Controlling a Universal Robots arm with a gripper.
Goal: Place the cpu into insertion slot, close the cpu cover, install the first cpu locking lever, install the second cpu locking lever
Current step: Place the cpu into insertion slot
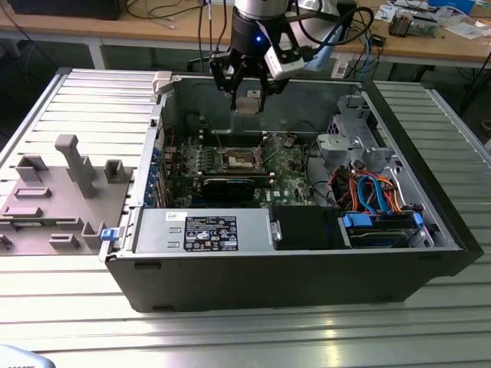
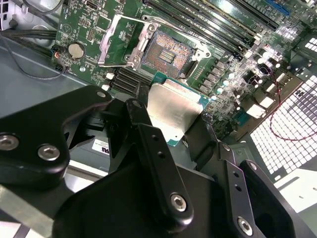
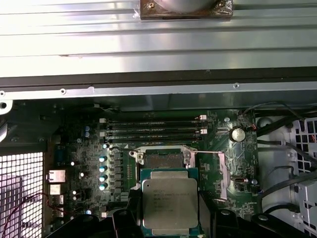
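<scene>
Exterior view: ribbed metal table [image 1: 77,84], wooden bench [image 1: 153,31] along the top, open case [image 1: 268,280] at centre, gripper [image 1: 248,96] top centre clamping cpu [image 1: 248,105] above slot [image 1: 242,159], second wrist view: cover [image 2: 140,44] flipped open beside bare slot, first wrist view: cpu over motherboard [image 3: 79,158].

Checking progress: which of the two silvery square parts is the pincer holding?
The cpu, the solid metal-topped chip in the pincer above the board. The cpu cover, a cut-out frame, lies open beside the insertion slot.
</scene>
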